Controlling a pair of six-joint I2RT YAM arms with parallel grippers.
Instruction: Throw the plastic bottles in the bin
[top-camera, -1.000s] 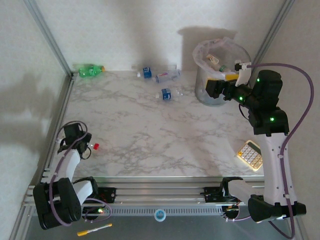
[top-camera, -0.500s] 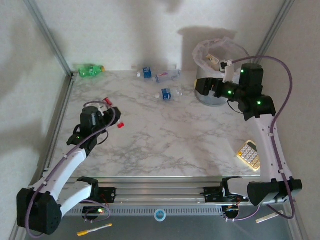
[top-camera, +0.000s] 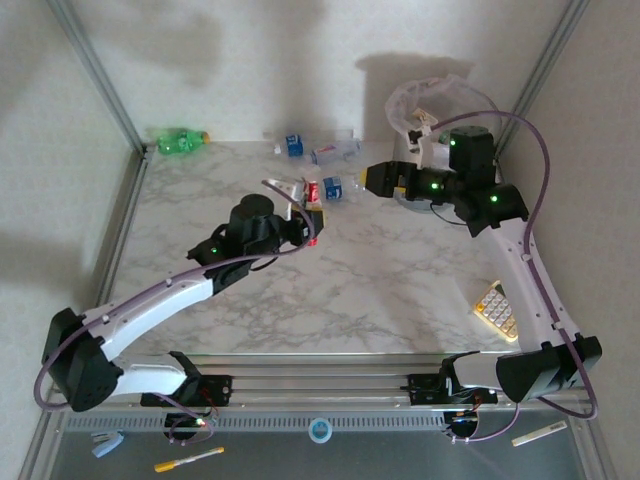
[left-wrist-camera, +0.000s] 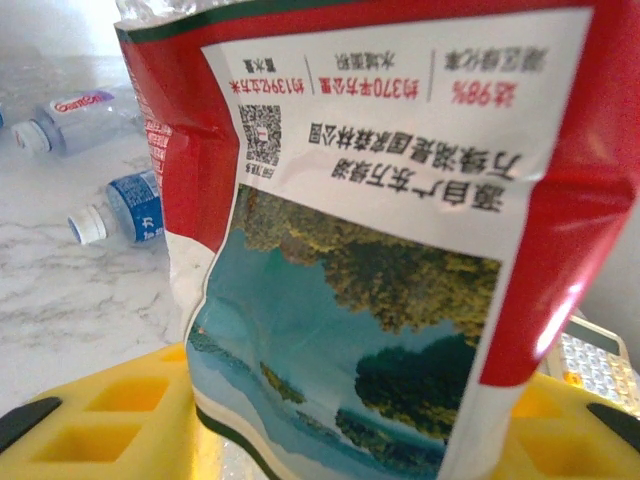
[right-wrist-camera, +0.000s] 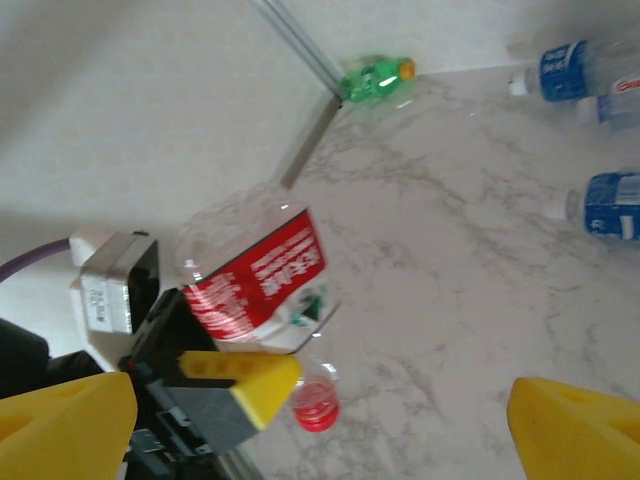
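The red-labelled bottle (left-wrist-camera: 380, 250) runs past the left wrist view's top and bottom edges, hiding most of the calculator (left-wrist-camera: 595, 365); the right arm (top-camera: 490, 200) covers the bin's (top-camera: 410, 100) front

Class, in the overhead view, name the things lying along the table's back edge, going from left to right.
green bottle → blue-labelled bottle → pale-labelled bottle → bin

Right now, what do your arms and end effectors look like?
The left arm and right arm have white links, black joints, green lights and looping purple cables. The left end effector and right end effector carry yellow fingers.
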